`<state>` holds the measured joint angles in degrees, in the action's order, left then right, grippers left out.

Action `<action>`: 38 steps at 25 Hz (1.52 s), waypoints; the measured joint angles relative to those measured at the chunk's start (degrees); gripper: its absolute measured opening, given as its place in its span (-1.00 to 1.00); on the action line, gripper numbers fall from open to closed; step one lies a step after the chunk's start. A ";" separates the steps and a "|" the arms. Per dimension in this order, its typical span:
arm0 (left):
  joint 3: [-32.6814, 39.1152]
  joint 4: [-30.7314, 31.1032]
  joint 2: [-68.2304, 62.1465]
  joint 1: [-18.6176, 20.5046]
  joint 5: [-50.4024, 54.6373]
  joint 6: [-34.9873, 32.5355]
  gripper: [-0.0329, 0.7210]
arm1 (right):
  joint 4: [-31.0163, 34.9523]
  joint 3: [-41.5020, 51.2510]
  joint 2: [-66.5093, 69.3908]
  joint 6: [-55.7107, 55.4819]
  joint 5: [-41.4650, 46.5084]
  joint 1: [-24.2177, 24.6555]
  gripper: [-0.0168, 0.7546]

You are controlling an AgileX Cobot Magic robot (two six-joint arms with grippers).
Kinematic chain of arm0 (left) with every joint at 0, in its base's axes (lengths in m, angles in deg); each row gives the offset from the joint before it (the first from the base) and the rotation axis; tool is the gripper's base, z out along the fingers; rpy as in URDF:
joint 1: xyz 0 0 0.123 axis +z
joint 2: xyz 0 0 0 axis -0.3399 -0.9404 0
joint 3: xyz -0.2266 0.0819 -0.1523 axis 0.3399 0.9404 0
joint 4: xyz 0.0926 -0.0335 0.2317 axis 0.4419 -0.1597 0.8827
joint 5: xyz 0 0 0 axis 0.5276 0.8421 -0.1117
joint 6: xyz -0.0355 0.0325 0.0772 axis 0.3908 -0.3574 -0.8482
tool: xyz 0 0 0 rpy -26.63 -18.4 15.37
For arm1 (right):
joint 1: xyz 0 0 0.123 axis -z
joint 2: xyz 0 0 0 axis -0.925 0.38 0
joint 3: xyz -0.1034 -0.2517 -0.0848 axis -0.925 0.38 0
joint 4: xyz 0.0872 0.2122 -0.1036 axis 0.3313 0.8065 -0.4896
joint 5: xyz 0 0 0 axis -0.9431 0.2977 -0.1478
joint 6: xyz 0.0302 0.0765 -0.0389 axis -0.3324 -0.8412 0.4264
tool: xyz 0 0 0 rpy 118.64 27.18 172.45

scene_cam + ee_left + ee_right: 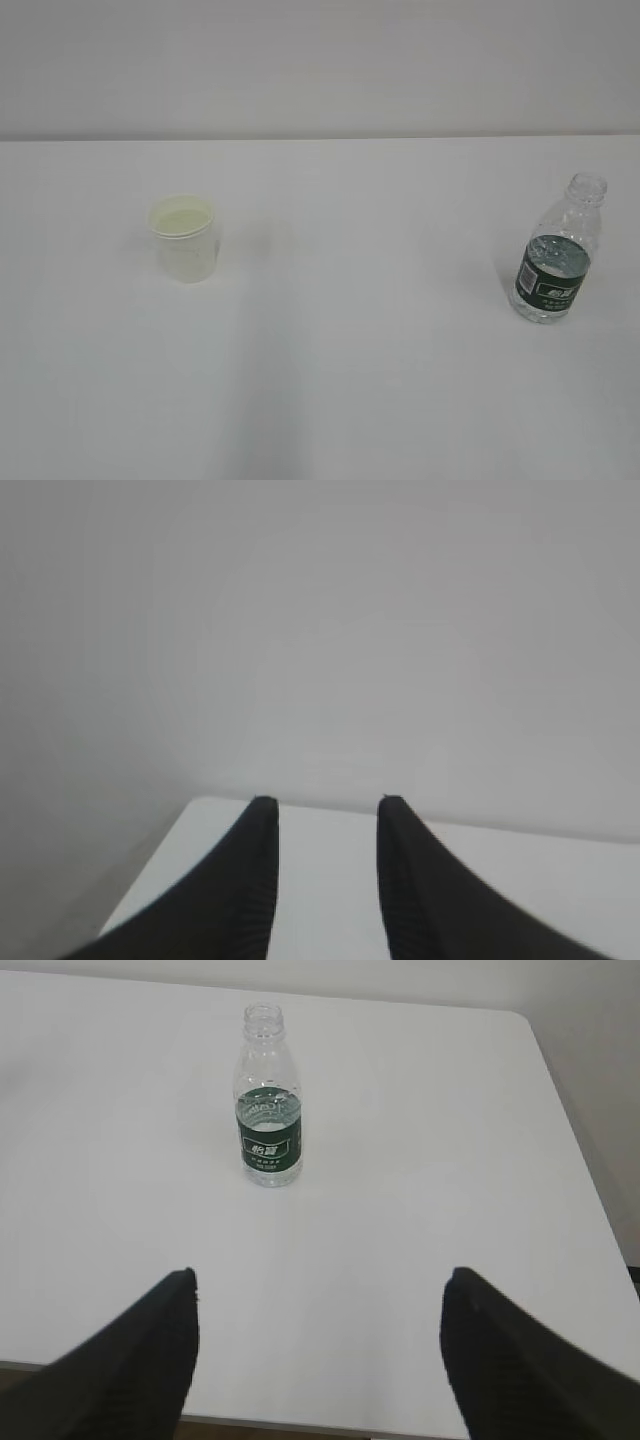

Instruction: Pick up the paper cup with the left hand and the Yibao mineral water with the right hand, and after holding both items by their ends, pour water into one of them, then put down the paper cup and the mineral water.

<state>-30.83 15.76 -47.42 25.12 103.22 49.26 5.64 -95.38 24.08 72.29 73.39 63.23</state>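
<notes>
The white paper cup (185, 238) stands upright on the left of the white table, its pale yellow inside showing. The Yibao mineral water (557, 255) stands upright at the right, uncapped, with a dark green label; the right wrist view shows the bottle (269, 1100) well ahead of my right gripper (320, 1278), slightly left of its centre. That gripper is open wide and empty, near the table's front edge. My left gripper (322, 802) is open with a narrower gap and holds nothing; it faces the wall over a table corner. The cup is out of its view. Neither gripper shows in the exterior view.
The white table (340, 380) runs back to a plain grey wall (320, 60). Its right edge (585, 1160) and front edge (320, 1423) show in the right wrist view. A far left corner of the table (195, 805) shows in the left wrist view.
</notes>
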 joint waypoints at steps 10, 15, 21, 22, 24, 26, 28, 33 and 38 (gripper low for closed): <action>-0.61 -3.14 0.23 0.00 15.57 -1.30 0.08 | 0.00 0.00 0.00 0.00 0.00 0.00 0.52; 0.08 -3.17 0.36 0.00 19.18 -1.52 0.30 | 0.00 0.00 0.00 0.00 0.00 0.00 0.52; 3.94 -3.17 4.74 0.00 20.23 -1.52 0.32 | -0.29 0.00 0.00 0.00 0.00 0.00 0.52; 4.21 -3.17 5.69 0.00 20.46 -1.52 0.32 | -0.43 0.00 0.00 0.00 0.00 0.00 0.52; 4.66 -3.17 6.71 -0.05 20.70 -1.52 0.32 | -0.47 0.00 0.00 0.00 0.00 0.00 0.52; 5.15 -3.17 6.71 -0.28 20.81 -1.52 0.31 | -0.47 0.00 0.00 0.00 0.00 0.00 0.52; 5.88 -3.17 6.84 -0.67 21.00 -1.52 0.30 | -0.56 0.00 0.00 0.00 0.00 0.00 0.52; 7.06 -3.17 6.84 -1.06 22.38 -1.52 0.30 | -0.35 0.00 0.00 0.00 0.46 0.00 0.52; 9.28 -3.17 6.84 -1.09 22.12 -1.52 0.30 | -0.22 0.28 0.00 0.00 2.98 0.00 0.52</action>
<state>-21.56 12.60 -40.58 24.03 125.35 47.73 5.42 -95.10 24.08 72.29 76.37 63.23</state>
